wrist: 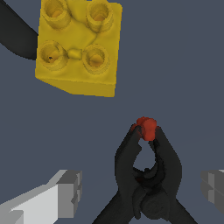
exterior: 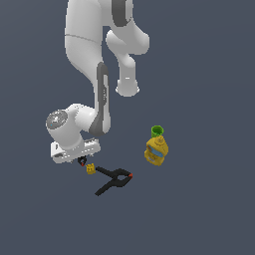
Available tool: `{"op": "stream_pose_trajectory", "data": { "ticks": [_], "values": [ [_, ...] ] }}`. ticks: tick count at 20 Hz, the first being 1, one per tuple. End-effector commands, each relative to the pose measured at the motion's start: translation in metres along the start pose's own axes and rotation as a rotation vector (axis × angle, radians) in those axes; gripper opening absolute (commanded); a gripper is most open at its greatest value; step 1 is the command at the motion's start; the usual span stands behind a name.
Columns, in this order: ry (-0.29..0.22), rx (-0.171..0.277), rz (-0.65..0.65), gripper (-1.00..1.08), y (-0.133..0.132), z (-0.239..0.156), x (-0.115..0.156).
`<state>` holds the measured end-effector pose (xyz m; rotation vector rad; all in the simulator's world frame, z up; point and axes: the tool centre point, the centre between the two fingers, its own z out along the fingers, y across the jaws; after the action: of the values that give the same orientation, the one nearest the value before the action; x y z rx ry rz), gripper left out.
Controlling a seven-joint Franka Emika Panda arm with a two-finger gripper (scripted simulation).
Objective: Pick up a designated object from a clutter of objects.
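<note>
Spread wide, the gripper (wrist: 140,192) brackets the small clamp (wrist: 146,175) without touching it; the yellow block (wrist: 78,48) lies just beyond the clamp's red tip (wrist: 146,127).

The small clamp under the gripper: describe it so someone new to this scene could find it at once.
Start at the white arm's gripper, low at the exterior view's left; the small clamp lies right beneath it, between the open fingers in the wrist view. It is black with a red tip, beside a yellow block. The big clamp next to it is far longer.
</note>
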<state>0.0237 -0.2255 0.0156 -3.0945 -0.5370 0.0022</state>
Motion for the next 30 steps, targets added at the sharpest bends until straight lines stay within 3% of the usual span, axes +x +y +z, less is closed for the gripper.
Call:
{"op": "stream_pose_trajectory", "data": {
  "ticks": [1, 2, 18, 30],
  "values": [
    [0.001, -0.001, 0.0, 1.0, 0.001, 0.002, 0.001],
    [0.001, -0.001, 0.0, -1.0, 0.001, 0.002, 0.001],
    [0.001, -0.001, 0.0, -1.0, -0.005, -0.005, 0.001],
    [0.002, -0.001, 0.0, -1.0, -0.056, -0.061, 0.006]
  ]
}}
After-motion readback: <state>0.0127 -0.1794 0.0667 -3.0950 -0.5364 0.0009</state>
